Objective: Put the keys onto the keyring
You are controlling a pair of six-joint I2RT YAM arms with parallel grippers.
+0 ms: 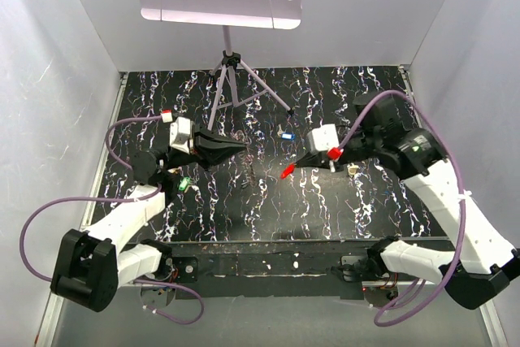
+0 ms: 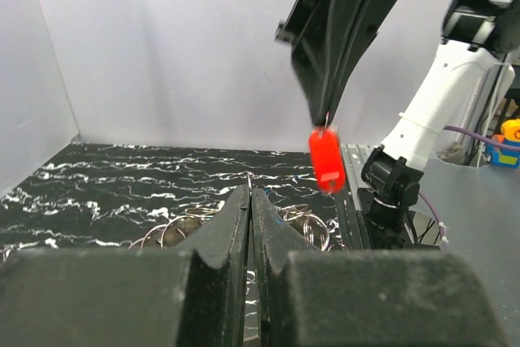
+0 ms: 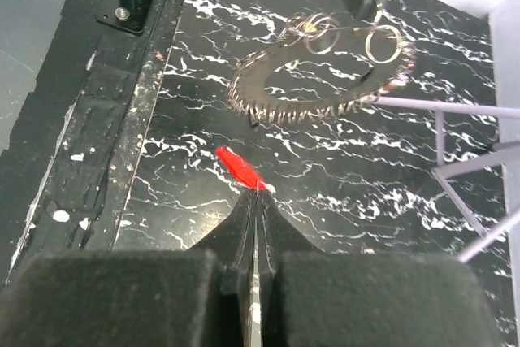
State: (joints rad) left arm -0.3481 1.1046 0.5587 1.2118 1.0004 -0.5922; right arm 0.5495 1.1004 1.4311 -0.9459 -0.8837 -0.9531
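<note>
Both sets of jaws are seen closed. On the right gripper [image 3: 257, 197] the fingers are pressed together, and the red key [image 3: 237, 166] is pinched at the tips. Its red head sticks out ahead of the fingers and it is raised off the table [image 3: 195, 79]. In the left wrist view the same key is seen hanging from the right fingertips, just above and to the right of the left gripper [image 2: 250, 194].

On the left gripper the jaws are narrowed to a slit, with a thin metal piece caught between the tips. In the right wrist view its tip is met by the small wire loops at the far rim of the keyring [image 3: 321, 91], so the keyring is probably gripped there. Exact contact cannot be confirmed, though only the gripper behind the tip is cut off by the frame edge. The keyring is seen tilted, with its near rim lower and its rim fringed with small metal pieces. Whether the near rim touches the table cannot be told.

The red key and keyring are apart. The key is located on the near side of the ring and is not threaded.

Loose keys are noted on the table in the top view:
- The blue key [image 1: 286, 135] lies between the two grippers, a bit farther back.
- The green key [image 1: 184, 184] lies beside the left arm.
- The cream key [image 1: 353, 170] lies beside the right arm.

The music stand tripod [image 1: 232, 61] is placed at the back, well apart from all of it.
</note>
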